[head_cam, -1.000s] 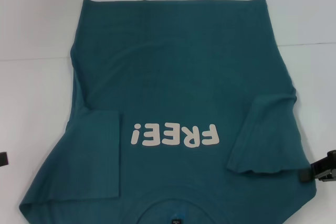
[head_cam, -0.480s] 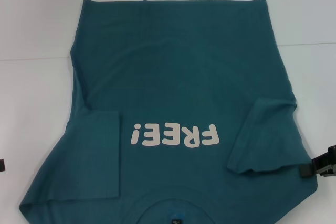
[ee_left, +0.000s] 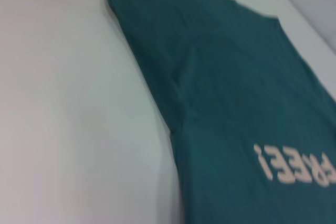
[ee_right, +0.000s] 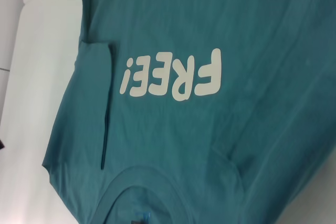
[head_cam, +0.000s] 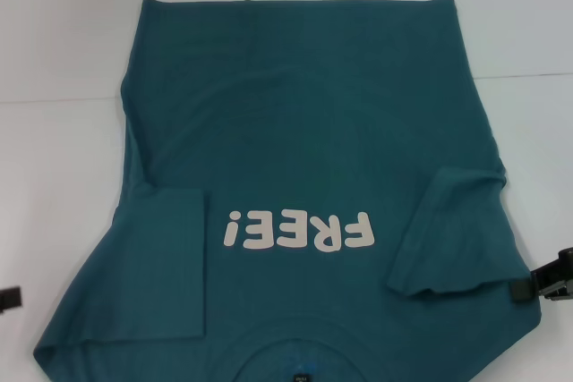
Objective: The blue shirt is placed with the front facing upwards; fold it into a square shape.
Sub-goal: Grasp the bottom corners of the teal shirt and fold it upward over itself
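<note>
The large dark teal-blue cotton T-shirt (head_cam: 304, 176) lies flat on my white worktop (head_cam: 63, 42), front up, both sleeves folded inward over the body. Over the last second the cloth has shifted only slightly, at the right sleeve, as my arms moved. My right end effector (head_cam: 537, 287) has drawn back slightly at the shirt's right edge, and my left end effector (head_cam: 7, 298) sits lower at the frame's left edge. I cannot tell whether either is apart or together. Sleeves look done; I judge the lengthwise fold comes next. Long axis runs away from me, collar nearest, hem far.
</note>
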### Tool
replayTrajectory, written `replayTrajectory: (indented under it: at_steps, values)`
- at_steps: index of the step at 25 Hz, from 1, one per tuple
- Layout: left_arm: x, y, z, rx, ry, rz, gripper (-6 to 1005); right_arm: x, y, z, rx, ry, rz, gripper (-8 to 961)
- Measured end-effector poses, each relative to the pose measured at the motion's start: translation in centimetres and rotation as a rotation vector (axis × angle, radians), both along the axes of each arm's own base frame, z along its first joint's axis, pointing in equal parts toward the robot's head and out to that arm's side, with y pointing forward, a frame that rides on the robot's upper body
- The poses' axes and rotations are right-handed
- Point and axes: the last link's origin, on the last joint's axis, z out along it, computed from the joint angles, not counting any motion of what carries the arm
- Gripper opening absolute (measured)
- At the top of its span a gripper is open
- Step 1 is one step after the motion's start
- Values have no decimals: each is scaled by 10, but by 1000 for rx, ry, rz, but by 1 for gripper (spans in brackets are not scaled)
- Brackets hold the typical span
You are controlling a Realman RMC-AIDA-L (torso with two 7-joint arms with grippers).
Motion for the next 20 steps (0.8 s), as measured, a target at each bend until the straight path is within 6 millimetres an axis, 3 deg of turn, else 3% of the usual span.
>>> replayTrajectory:
  at_steps: [7,12,15,20]
  values:
    - [-2,4,-18,-72,72,-10,425,0,1,0,3,1,4,45]
    - [-3,9,-26,-106,31,9,631,0,2,1,6,0,5,44]
    - [-6,9,-28,-110,23,22,864,0,2,1,7,0,5,44]
    - [-13,11,-29,-100,51,44,923,0,2,1,12,-3,4,44]
